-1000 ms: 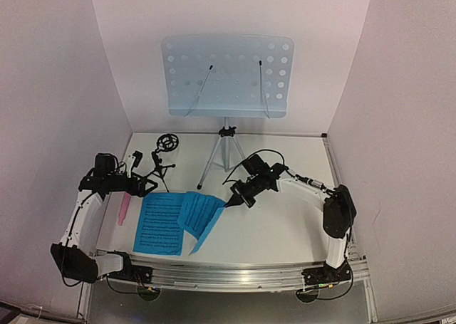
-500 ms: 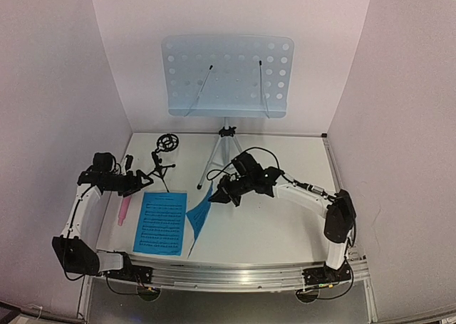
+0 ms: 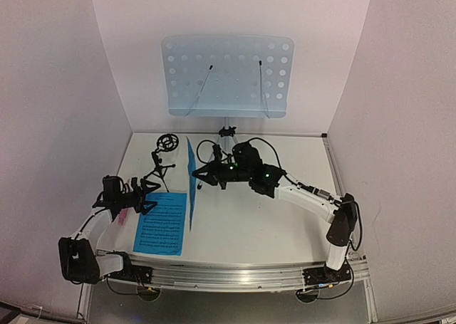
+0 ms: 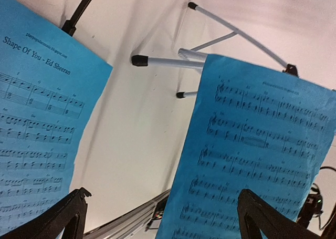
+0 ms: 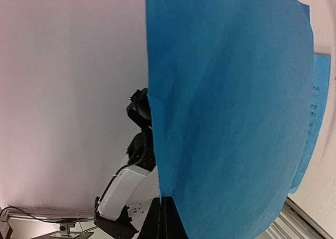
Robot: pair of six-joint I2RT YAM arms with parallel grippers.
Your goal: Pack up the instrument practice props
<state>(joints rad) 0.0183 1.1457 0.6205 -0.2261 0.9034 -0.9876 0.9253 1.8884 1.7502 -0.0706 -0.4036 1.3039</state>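
My right gripper (image 3: 204, 173) is shut on one blue sheet-music page (image 3: 190, 183) and holds it upright on edge above the table; the page fills the right wrist view (image 5: 231, 107), pinched at its lower edge by the fingers (image 5: 167, 220). The other blue page (image 3: 162, 223) lies flat at the front left. My left gripper (image 3: 144, 200) is open and empty at that page's left edge; its wrist view shows the flat page (image 4: 31, 134) and the held page (image 4: 252, 144). The pink microphone (image 3: 122, 216) is mostly hidden under the left arm. The black tripod mic stand (image 3: 162, 157) stands at the back left.
The pale perforated music stand (image 3: 226, 75) on its silver tripod (image 3: 226, 144) stands at the back centre, just behind the right gripper; its legs show in the left wrist view (image 4: 168, 60). White walls enclose the table on three sides. A metal rail (image 3: 228, 273) runs along the front edge.
My right gripper has lifted its blue page off the table and carried it back and left, now upright. My left arm has swung forward to the flat page's left edge.
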